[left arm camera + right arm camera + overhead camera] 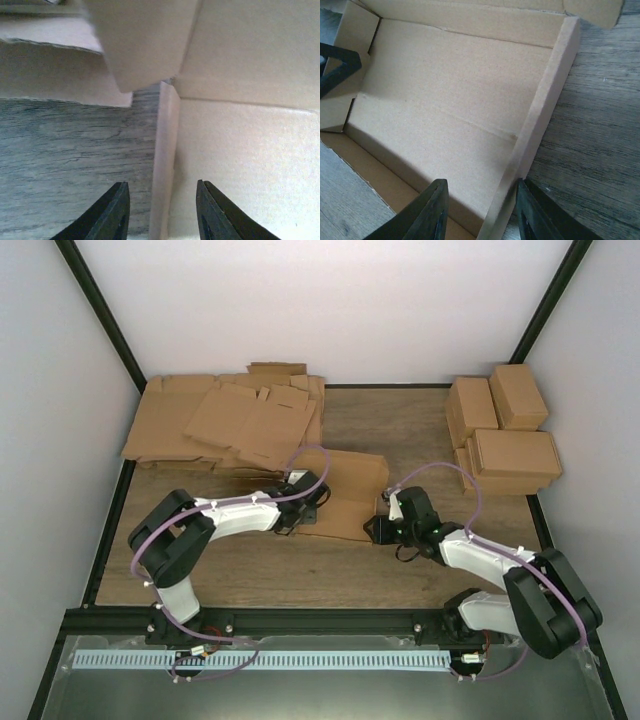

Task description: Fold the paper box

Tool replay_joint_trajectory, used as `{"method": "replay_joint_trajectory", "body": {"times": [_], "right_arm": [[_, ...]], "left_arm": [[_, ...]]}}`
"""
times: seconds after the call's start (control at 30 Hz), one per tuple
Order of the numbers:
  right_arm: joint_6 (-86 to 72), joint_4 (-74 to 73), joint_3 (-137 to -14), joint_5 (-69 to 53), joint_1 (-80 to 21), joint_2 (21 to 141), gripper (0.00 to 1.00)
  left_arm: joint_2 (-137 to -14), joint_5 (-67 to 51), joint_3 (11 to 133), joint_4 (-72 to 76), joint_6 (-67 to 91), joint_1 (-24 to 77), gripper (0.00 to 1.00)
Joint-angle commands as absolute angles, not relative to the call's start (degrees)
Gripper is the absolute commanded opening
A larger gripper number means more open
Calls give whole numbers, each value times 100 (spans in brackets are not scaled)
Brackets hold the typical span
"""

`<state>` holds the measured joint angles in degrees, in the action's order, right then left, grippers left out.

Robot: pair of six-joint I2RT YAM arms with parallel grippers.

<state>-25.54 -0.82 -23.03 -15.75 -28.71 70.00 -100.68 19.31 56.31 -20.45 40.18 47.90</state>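
The paper box (350, 480) lies mid-table as a shallow brown tray, its lid panel spread toward the back. My left gripper (300, 508) is at the box's left end. In the left wrist view this gripper (162, 205) is open, and the upright side wall (166, 150) stands between its fingers without touching either. My right gripper (381, 530) is at the box's right end. Seen from its wrist, the right gripper (482, 210) is open astride the other side wall (545, 105). Its outer finger (535, 210) lies against the wall and the inner one stands apart over the tray floor (445, 100).
A heap of flat notched cardboard sheets (230, 420) fills the back left. Several folded boxes (505, 430) are stacked at the back right. Bare wooden table (300, 570) lies between the box and the arm bases.
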Motion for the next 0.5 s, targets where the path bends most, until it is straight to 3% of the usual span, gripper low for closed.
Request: {"method": "replay_joint_trajectory", "body": {"times": [0.0, 0.47], "right_arm": [[-2458, -34, -2342, -1531, -2920, 7114, 39], [-2408, 0, -2512, -1487, -2918, 7403, 39]], "left_arm": [[-10092, 2051, 5786, -1952, 3808, 4689, 37], [-10753, 2058, 6045, -2258, 3472, 4691, 28]]}}
